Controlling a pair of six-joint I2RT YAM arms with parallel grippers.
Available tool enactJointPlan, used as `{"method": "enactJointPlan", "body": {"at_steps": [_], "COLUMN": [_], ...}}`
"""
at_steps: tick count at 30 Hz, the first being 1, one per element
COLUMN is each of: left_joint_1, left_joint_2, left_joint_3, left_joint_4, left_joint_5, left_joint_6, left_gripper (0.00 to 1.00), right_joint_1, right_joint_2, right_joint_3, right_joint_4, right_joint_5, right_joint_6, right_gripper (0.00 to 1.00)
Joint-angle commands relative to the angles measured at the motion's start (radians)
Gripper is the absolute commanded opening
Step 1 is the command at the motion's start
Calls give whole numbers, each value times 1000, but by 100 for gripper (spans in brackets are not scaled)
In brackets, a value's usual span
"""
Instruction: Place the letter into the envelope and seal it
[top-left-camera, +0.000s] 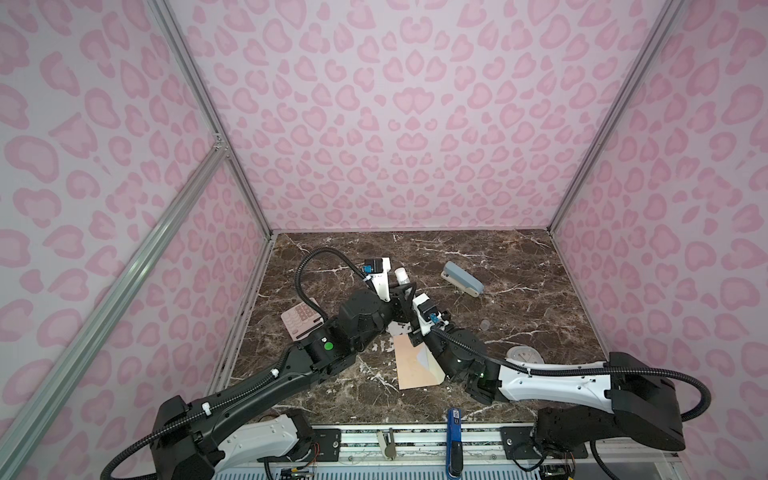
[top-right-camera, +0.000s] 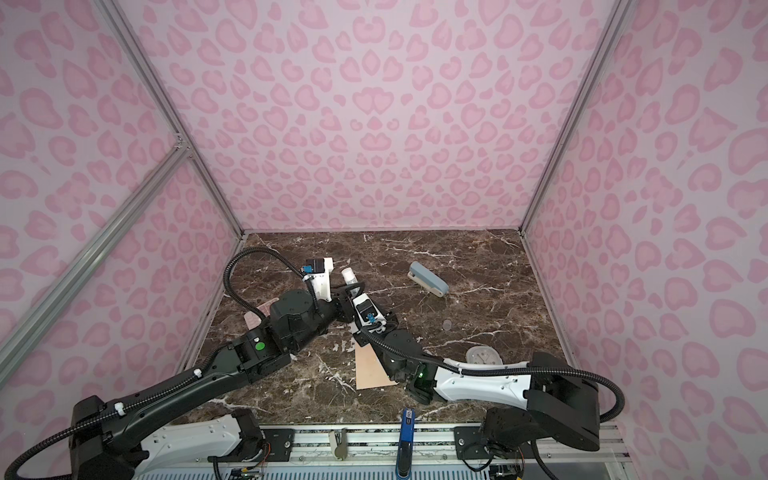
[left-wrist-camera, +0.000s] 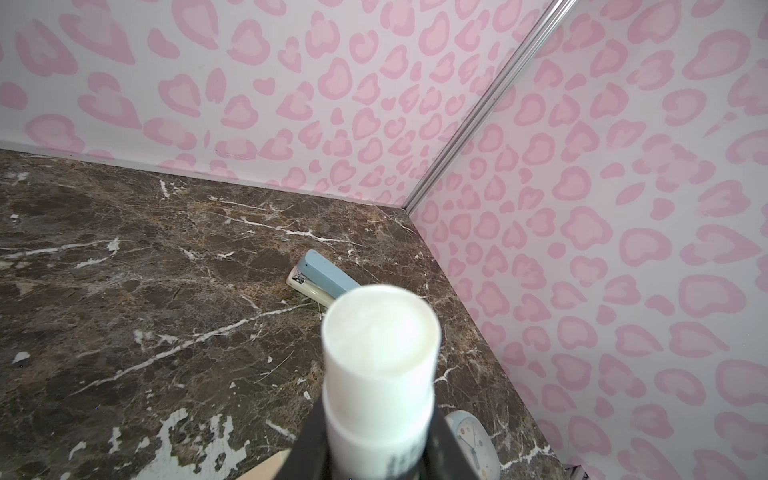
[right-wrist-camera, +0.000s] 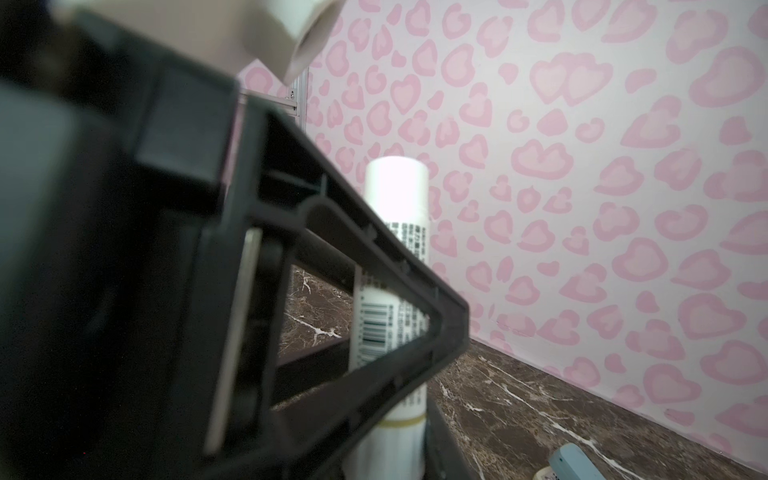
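A white glue stick (left-wrist-camera: 380, 345) is gripped by the left claw (left-wrist-camera: 380, 436), whose black fingers (left-wrist-camera: 311, 449) are closed on its printed body while its capped end projects beyond them. In both top views the glue stick (top-left-camera: 401, 275) is seen raised above the brown marble desk (top-left-camera: 519, 257), near the middle and standing roughly upright. The right claw (top-left-camera: 411, 300) is placed right against the left one, at the lower part of the tube. In the right wrist view the glue stick (right-wrist-camera: 397, 199) is crossed by a black triangular frame, and whether the right claw is clamped on the tube or only set around it cannot be told. The envelope (top-left-camera: 411, 365) is laid flat on the desk just in front of the two claws and is held by neither. Its peach face is up and its right side is covered by the right arm. A pale wedge (top-left-camera: 424, 354) is seen on it at the arm's edge, but whether that is the letter cannot be told. A pink calculator (top-left-camera: 299, 322) is partly hidden behind the left arm. A blue-grey stapler (top-left-camera: 462, 278) lies towards the back right, and a small round clock (top-left-camera: 524, 355) lies flat beside the right arm.
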Motion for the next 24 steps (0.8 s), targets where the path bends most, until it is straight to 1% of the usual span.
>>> {"method": "enactJointPlan", "body": {"at_steps": [1,6,9,12,14,15,17,20,24], "left_joint_1": [-2,0,8,34,65,76,92,98,100], "left_joint_2": [8,9,-18,-66,-100,-114,-140,-166,-185], "left_joint_3": [18,17,-1,-38,-71,-83,-104,-125,-139], "left_joint_4": [42,48,57,80,138,146,155,161,166], "left_joint_5": [59,108,172,299,423,474,577,688,802], "left_joint_6": [10,25,62,98,115,122,142,167,187], "left_gripper": [4,4,4,4,4,4,4,4,4], "right_joint_1": [1,-5,-26,-66,-93,-101,-125,-158,-189], "right_joint_2": [-6,-40,-88,-154,-202,-224,-267,-320,-372], "right_joint_3": [8,7,1,-1,-4,-9,-21,-43,-66], "right_joint_4": [10,-25,-78,-160,-208,-219,-240,-236,-227], "right_joint_5": [-14,-55,-137,-266,-393,-435,-563,-743,-911], "right_joint_6": [13,38,94,190,250,270,310,372,430], "right_gripper": [27,23,23,22,21,21,21,21,21]}}
